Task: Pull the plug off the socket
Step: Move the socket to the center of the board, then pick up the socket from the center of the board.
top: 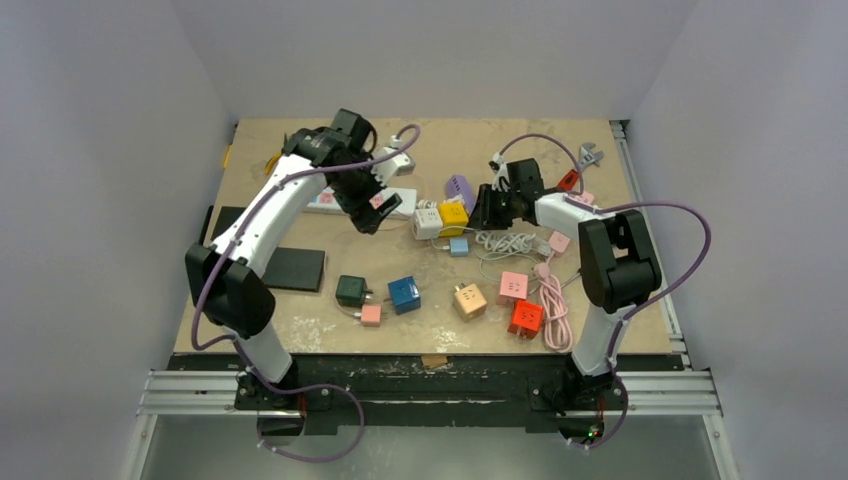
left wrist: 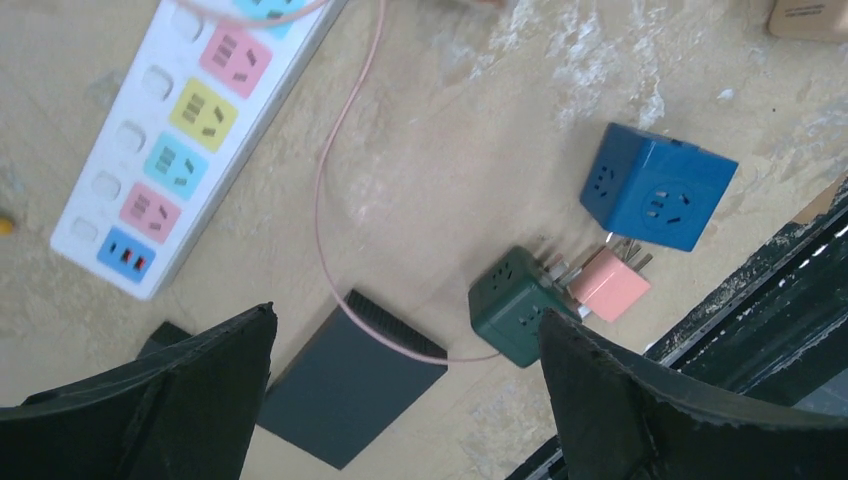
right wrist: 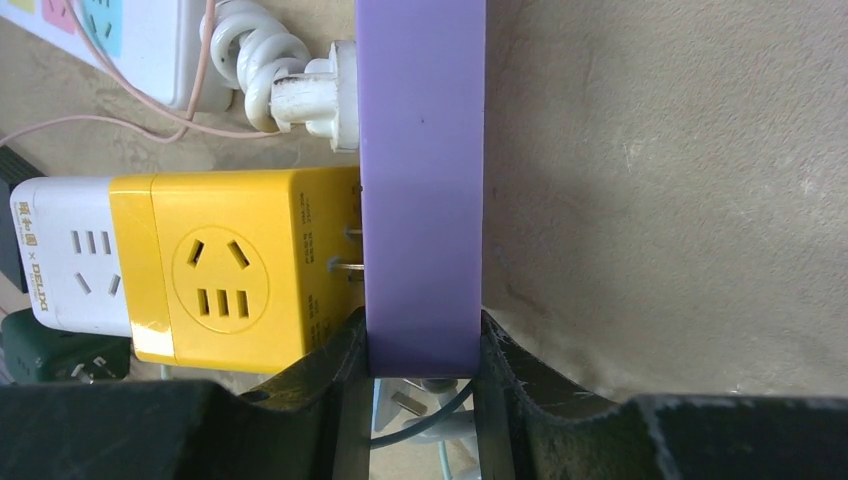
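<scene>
Your right gripper (right wrist: 425, 350) is closed narrow on the purple socket (right wrist: 424, 180); one finger presses each long side near its lower end in the wrist view, so the hold is firm on both faces. The yellow plug cube (right wrist: 230, 270) sits just beside the purple socket's left face; its metal prongs (right wrist: 345, 250) show bare across a thin gap — the cube is not seated flush. A white cube (right wrist: 70, 260) is joined to the yellow one's far side; above them a white plug (right wrist: 310, 95) with a coiled cord goes into the same purple face.

Your left gripper (left wrist: 408, 322) is spread wide and holds nothing; it hangs over the tabletop (left wrist: 480, 130), touching none of the things below it. Under it you see a white power strip (left wrist: 170, 150) with coloured outlets, a thin pink cable (left wrist: 325, 170) and a black pad (left wrist: 350, 390); a green cube (left wrist: 510, 305) has a pink plug (left wrist: 610, 285) against it — a blue cube (left wrist: 655, 185) lies just beside them.
</scene>
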`<state>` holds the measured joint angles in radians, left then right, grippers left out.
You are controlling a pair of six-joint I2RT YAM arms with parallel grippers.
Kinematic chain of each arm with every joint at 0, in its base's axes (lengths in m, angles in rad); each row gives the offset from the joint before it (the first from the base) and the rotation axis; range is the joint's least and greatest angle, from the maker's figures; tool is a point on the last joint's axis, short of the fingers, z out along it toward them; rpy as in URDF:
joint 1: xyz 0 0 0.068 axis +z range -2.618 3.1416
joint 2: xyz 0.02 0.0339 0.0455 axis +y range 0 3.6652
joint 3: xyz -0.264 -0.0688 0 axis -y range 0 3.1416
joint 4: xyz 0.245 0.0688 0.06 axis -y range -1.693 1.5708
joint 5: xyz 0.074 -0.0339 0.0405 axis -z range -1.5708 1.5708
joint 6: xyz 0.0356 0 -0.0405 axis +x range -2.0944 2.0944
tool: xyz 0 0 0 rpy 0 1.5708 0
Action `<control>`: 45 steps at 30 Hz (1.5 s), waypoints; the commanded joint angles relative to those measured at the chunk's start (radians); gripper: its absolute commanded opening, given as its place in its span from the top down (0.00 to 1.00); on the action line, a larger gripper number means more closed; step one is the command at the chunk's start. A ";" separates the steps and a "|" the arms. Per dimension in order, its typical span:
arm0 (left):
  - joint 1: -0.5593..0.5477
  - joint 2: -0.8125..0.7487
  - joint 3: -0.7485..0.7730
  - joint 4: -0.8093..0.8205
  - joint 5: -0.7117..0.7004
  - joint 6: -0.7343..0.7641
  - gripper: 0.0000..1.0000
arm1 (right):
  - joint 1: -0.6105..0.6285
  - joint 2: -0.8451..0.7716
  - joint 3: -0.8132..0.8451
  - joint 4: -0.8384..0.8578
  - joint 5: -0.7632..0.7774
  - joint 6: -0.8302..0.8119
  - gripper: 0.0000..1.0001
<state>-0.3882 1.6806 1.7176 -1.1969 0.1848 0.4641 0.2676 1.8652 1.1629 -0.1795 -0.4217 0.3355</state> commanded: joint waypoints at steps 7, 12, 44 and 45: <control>-0.201 0.270 0.286 0.056 0.070 -0.029 0.00 | 0.036 -0.066 0.013 -0.032 0.046 0.001 0.40; -0.261 0.296 0.239 0.217 0.112 -0.026 0.00 | 0.019 -0.150 -0.019 -0.042 0.052 -0.005 0.01; -0.228 0.096 -0.009 0.539 0.053 0.014 0.00 | 0.070 -0.140 -0.049 0.019 0.212 -0.001 0.01; -0.224 0.113 0.008 0.551 0.036 0.000 0.00 | 0.070 -0.145 -0.053 0.022 0.208 -0.002 0.01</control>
<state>-0.6273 1.7451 1.6550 -0.7116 0.2913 0.5312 0.3477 1.7382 1.1217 -0.2001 -0.2584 0.3477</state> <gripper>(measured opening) 0.998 0.987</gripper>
